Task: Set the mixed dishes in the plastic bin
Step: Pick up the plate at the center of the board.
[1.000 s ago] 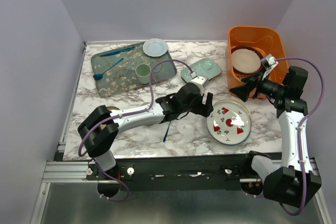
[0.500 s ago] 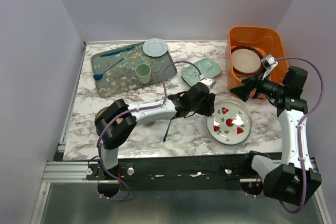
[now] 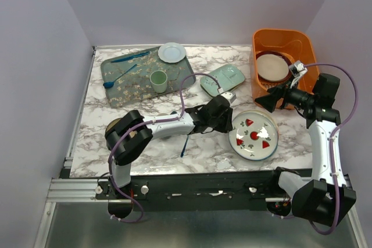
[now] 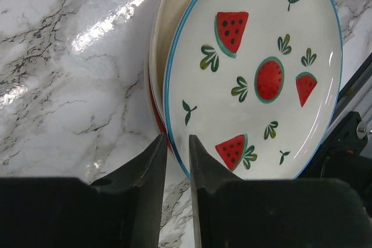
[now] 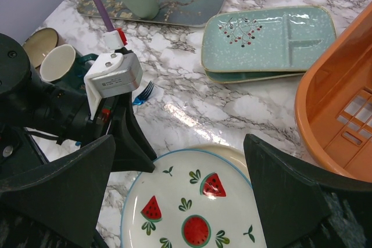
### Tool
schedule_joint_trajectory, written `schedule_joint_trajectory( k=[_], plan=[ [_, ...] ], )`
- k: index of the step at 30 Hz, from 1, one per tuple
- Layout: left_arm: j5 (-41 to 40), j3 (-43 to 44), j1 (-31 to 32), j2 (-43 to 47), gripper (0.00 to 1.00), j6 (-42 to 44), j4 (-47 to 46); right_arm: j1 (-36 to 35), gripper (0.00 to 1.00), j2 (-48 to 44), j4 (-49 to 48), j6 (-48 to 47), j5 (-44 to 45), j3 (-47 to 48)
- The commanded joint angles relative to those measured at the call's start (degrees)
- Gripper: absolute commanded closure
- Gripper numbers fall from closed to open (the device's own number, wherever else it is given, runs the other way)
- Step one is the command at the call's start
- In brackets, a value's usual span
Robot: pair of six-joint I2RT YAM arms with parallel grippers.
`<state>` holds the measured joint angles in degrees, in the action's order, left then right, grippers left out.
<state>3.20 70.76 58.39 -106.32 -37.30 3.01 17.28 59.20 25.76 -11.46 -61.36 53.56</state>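
Your marbled worktop (image 3: 221, 150) carries the orange bin (image 3: 280, 33) at the far right, and a red-rimmed plate (image 3: 273, 67) lies inside it. At the far left sits the floral tray (image 3: 125, 90), which bears a green cup (image 3: 158, 81), a small white plate (image 3: 172, 52) and a blue spoon (image 3: 119, 77).

Near the front right you see the watermelon plate (image 3: 253, 135) on top of a stack. The left wrist view shows a cream plate (image 4: 161, 39) and a red plate (image 4: 156, 114) under it. Your left gripper (image 3: 231, 125) is at that stack's left rim, its jaws narrow with the rim between them. You cannot tell whether they pinch it.

Your right gripper (image 3: 260, 103) hangs wide open and holds nothing. It is just beside the bin's near left corner.

Between tray and bin lies the pale-green divided dish (image 3: 224, 78). The left arm (image 3: 163, 126) partly hides the tan bowl (image 5: 38, 45), the mug (image 5: 58, 62) and a blue fork (image 3: 185, 143).
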Motion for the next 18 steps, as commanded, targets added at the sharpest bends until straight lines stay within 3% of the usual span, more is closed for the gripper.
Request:
schedule_joint_trajectory(
  k=[1, 18],
  plan=[
    [1.6, -0.4, 0.7, -0.4, 0.73, -0.7, 0.1, 0.4, 0.0, 0.3, 1.0, -0.4, 0.5, 0.6],
    [2.0, 2.4, 0.9, -2.6, 0.73, -0.7, 3.5, 0.6, 0.0, 0.5, 1.0, -0.2, 0.1, 0.6]
  ],
)
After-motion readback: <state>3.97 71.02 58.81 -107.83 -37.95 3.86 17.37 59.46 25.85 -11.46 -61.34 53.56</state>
